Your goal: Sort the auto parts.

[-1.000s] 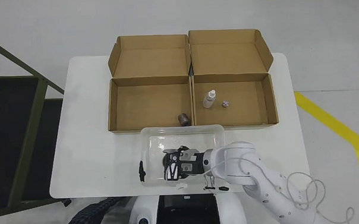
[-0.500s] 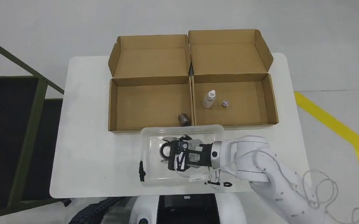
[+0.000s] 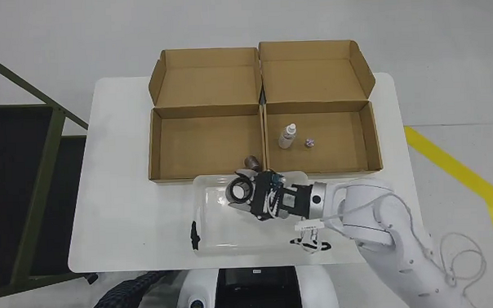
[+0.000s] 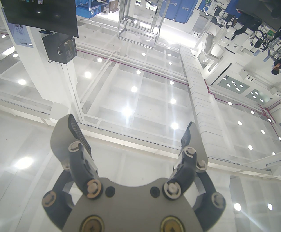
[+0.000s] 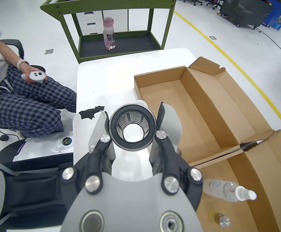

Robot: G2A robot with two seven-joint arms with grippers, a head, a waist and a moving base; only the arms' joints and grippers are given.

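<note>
Just before the near wall of the left cardboard box (image 3: 205, 147), the right end effector (image 5: 133, 116) clamps a metal sleeve (image 3: 240, 188), bore running roughly up and down; the left end effector (image 4: 130, 123) gapes.

Green cart (image 5: 105, 4), pink bottle (image 5: 109, 34), yellow floor line (image 3: 455, 166)

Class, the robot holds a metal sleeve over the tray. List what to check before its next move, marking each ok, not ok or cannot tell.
1. Right tool shut on the metal sleeve: ok.
2. Sleeve clear of the clear tray's rim: cannot tell.
3. Left box has bare floor beside its small dark part: ok.
4. Which box suits the sleeve, given the right box's spray bottle and small metal part: cannot tell.
5. Left tool open, pointing at the ceiling, out of the way: ok.
</note>
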